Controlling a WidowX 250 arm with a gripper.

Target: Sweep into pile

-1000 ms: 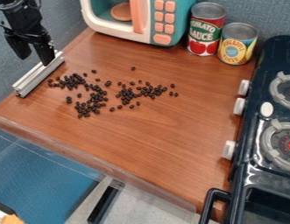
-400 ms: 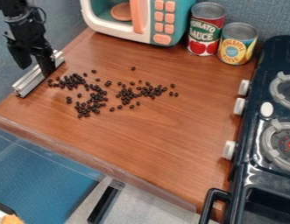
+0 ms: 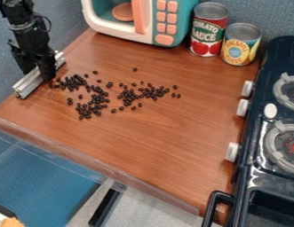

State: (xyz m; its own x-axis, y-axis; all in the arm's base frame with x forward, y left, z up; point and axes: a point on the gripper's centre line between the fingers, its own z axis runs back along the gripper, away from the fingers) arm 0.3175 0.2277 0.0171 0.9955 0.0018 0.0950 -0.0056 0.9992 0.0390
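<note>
The two black fingers (image 3: pixel 48 70) of the single black gripper (image 3: pixel 38 74) stand apart over one long silver metal bar (image 3: pixel 29 84) at the counter's left edge; whether they touch it, I cannot tell. Dozens of small dark beans (image 3: pixel 93 106), too many and too tightly clustered to count exactly, lie scattered right of the bar on the brown wood-look counter (image 3: pixel 155 137). At the far side are one teal, white and coral toy microwave (image 3: pixel 164 22) and two cans: a red tomato can (image 3: pixel 208 33) and, right of it, a yellow-and-blue pineapple can (image 3: pixel 240 46). Two burners show on the black toy stove (image 3: pixel 250 142) at right. Since the earlier frames the gripper has come lower; bar and beans have kept their places.
</note>
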